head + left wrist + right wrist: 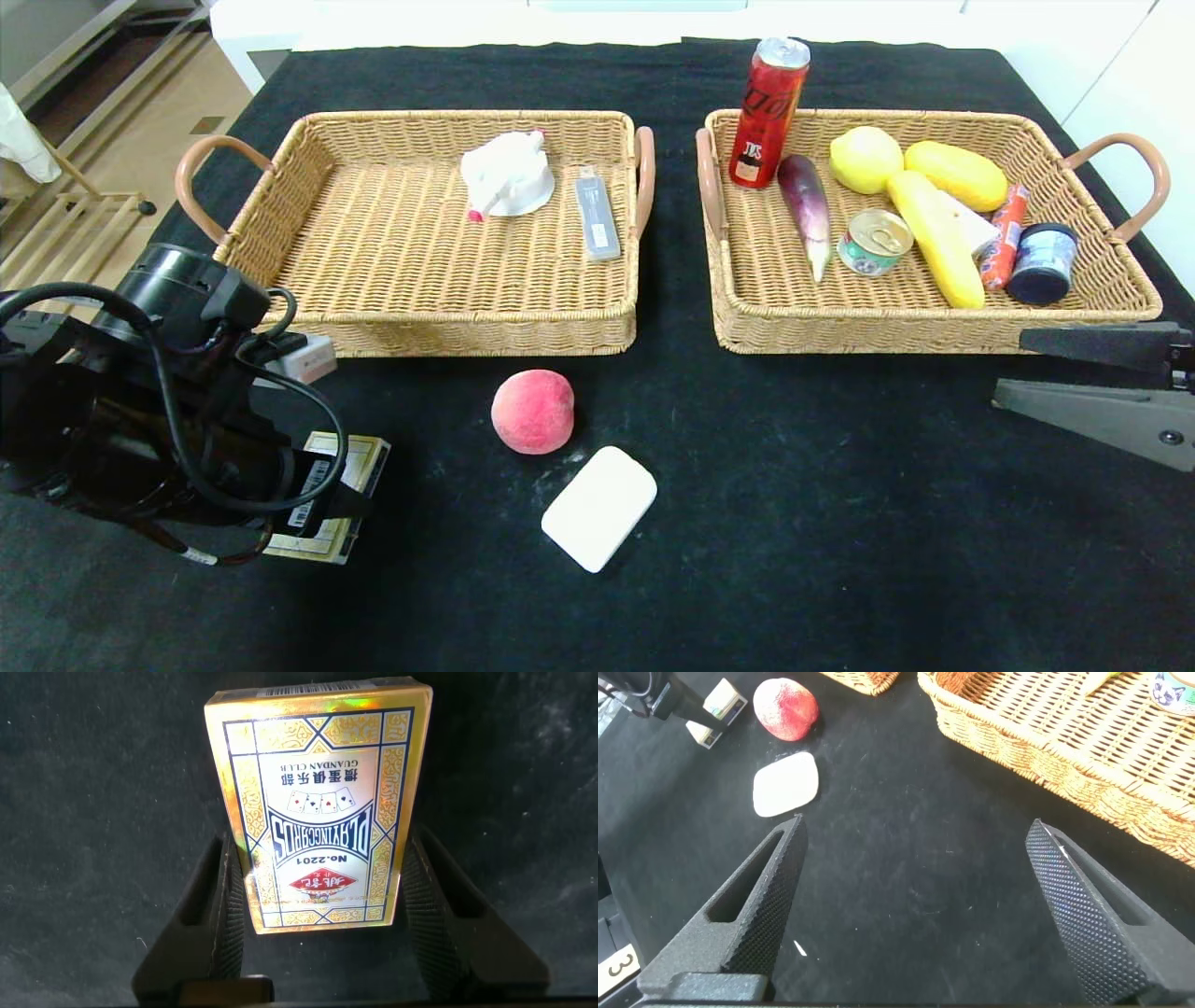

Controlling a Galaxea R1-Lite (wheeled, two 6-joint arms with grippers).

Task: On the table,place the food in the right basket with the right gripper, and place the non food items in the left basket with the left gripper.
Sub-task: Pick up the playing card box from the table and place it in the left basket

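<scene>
A gold and blue playing cards box [341, 485] lies on the black table at the front left. My left gripper [308, 499] is down over it. In the left wrist view its fingers [229, 896] press both long sides of the box [322, 784], which still rests on the cloth. A pink peach [532, 411] and a white soap bar [599, 507] lie in the front middle; both show in the right wrist view, peach [785, 709] and soap [785, 784]. My right gripper [1010, 369] is open and empty by the right basket's front corner, above bare cloth [915, 826].
The left wicker basket [467, 336] holds a white object [509, 173] and a grey stick [597, 219]. The right wicker basket [934, 341] holds a red can [767, 112], an eggplant, a lemon, yellow fruits, a tin and other items.
</scene>
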